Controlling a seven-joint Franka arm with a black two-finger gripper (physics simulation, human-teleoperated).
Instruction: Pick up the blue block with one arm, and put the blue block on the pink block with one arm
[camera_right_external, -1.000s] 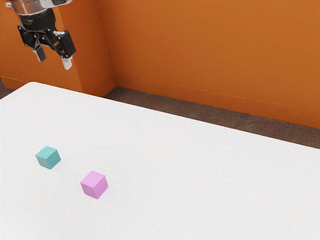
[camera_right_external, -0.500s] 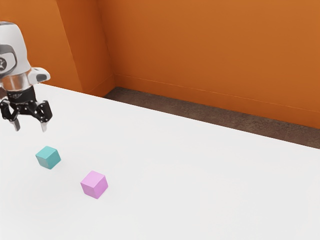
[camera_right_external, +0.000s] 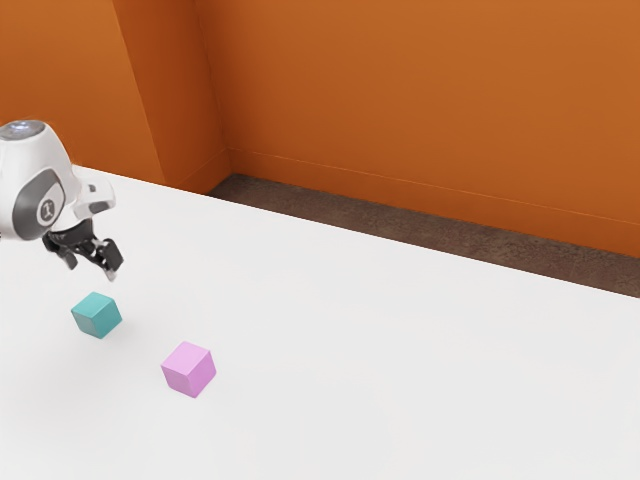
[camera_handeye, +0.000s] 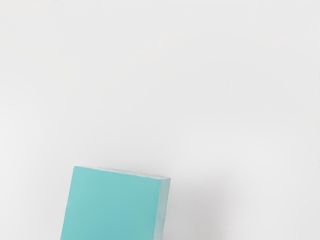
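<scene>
- A white worktop (camera_right_external: 400, 350) fills the lower part of the exterior view. It is smooth and matt, and its far edge slants down from the exterior view's left toward its right.
- Beyond that edge lies a strip of dark brown, speckled floor (camera_right_external: 430, 228).
- A plain orange wall (camera_right_external: 450, 90) rises behind the floor, with a skirting (camera_right_external: 420, 187) of the same orange along its foot.
- At the exterior view's left an orange pillar (camera_right_external: 165, 100) juts forward from the wall.
- The light is soft and even.

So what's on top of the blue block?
Nothing rests on the blue block; the open pincer hangs above it, not touching. The table patch beneath it is hidden.
</scene>
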